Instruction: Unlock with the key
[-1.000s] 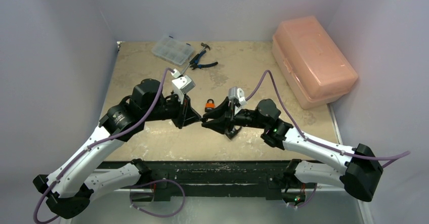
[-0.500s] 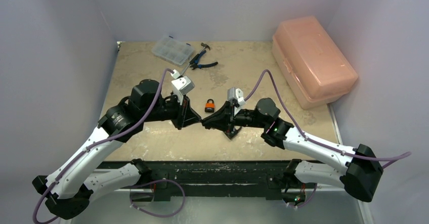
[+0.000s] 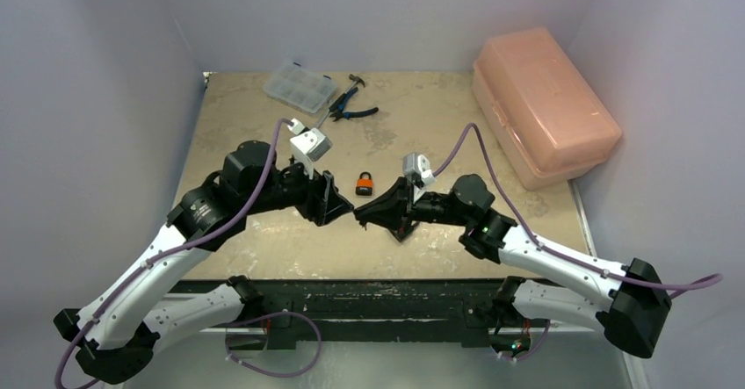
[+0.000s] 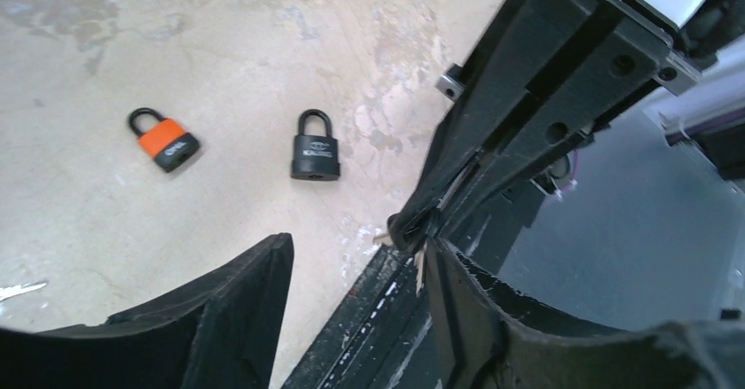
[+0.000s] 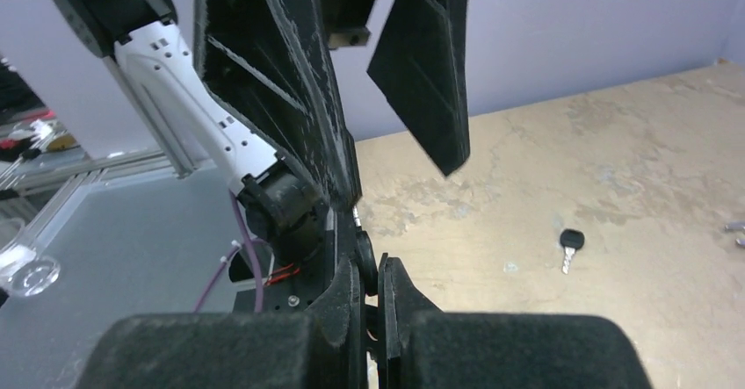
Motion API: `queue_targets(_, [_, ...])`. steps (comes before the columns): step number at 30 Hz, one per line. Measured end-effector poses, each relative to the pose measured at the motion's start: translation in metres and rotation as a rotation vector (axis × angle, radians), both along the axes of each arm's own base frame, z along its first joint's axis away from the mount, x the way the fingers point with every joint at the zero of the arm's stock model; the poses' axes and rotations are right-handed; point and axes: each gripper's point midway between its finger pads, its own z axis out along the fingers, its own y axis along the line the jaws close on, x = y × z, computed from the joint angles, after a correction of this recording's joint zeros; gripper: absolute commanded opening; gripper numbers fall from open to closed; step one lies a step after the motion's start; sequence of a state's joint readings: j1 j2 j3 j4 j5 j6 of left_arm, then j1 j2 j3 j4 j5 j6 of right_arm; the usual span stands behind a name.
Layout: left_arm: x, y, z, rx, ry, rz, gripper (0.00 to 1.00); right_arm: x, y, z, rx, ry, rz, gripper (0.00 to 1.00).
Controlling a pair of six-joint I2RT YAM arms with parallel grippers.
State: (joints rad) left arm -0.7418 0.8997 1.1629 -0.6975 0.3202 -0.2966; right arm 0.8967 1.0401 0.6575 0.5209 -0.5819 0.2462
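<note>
Room to move first: both arms fold in toward the middle of the table [image 3: 422, 117]. The grippers meet nose to nose just below the centre of the top view, not far from the black frame rail [image 3: 351, 291] along the near edge. There's bare tabletop between them and the stuff along the back.

The left gripper [image 4: 358, 248] has its fingers apart. The tip of the right gripper [image 3: 359, 216] sits right at the mouth of that gap, close to the finger on the right of the left wrist frame. I can't tell if they touch. The right gripper's fingers are pressed together on a small dark rounded thing that looks like the head of the key [image 5: 370, 272].

A spare key [image 5: 569, 247] with a black head lies flat on the table, right of centre in the right wrist view and well apart from the fingers.

The orange padlock [image 4: 164, 140] and the black padlock [image 4: 315, 147] both lie flat in the upper left of the left wrist frame. They're apart from each other, shackles pointing up the frame. From the top, the orange one sits just beyond where the fingertips meet. I can't pick out the black one there.

At the back left are a clear organiser box [image 3: 300, 86] and, next to it, blue-handled pliers [image 3: 351, 108]. A big pink box [image 3: 545, 104] fills the upper right corner and crowds the right arm's side.

The surface is tan, scuffed and blotchy. Pale lavender walls [image 3: 88, 99] close in on the left, back and right.
</note>
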Motion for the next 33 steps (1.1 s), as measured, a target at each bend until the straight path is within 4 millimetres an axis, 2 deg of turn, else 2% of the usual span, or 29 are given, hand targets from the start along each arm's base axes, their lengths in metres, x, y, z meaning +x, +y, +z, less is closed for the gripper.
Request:
queue_targets(3, [0.008,0.007,0.002,0.008,-0.023,0.066,0.66,0.005,-0.006,-0.006,0.003,0.039,-0.058,0.00])
queue_targets(9, [0.024,0.018,-0.001,0.040,-0.047,0.170,0.85,0.015,-0.023,-0.027,-0.007,0.172,-0.193,0.00])
queue_targets(15, [0.039,0.022,-0.010,0.085,-0.046,0.235,0.86,0.031,-0.044,-0.037,-0.014,0.295,-0.370,0.00])
queue_targets(19, [0.049,0.022,-0.024,0.125,-0.035,0.271,0.86,0.040,-0.062,-0.038,-0.004,0.341,-0.484,0.00])
queue_targets(20, [0.058,0.022,-0.038,0.158,-0.016,0.302,0.86,0.041,-0.067,-0.038,0.003,0.348,-0.506,0.00])
queue_targets(26, [0.084,0.015,-0.092,0.287,0.080,0.386,0.86,0.048,-0.089,-0.039,0.023,0.389,-0.621,0.00])
queue_targets(30, [0.097,0.004,-0.132,0.387,0.158,0.385,0.86,0.053,-0.098,-0.049,0.000,0.414,-0.682,0.00])
queue_targets(33, [0.105,-0.006,-0.154,0.440,0.204,0.373,0.85,0.054,-0.106,-0.057,-0.026,0.428,-0.724,0.00])
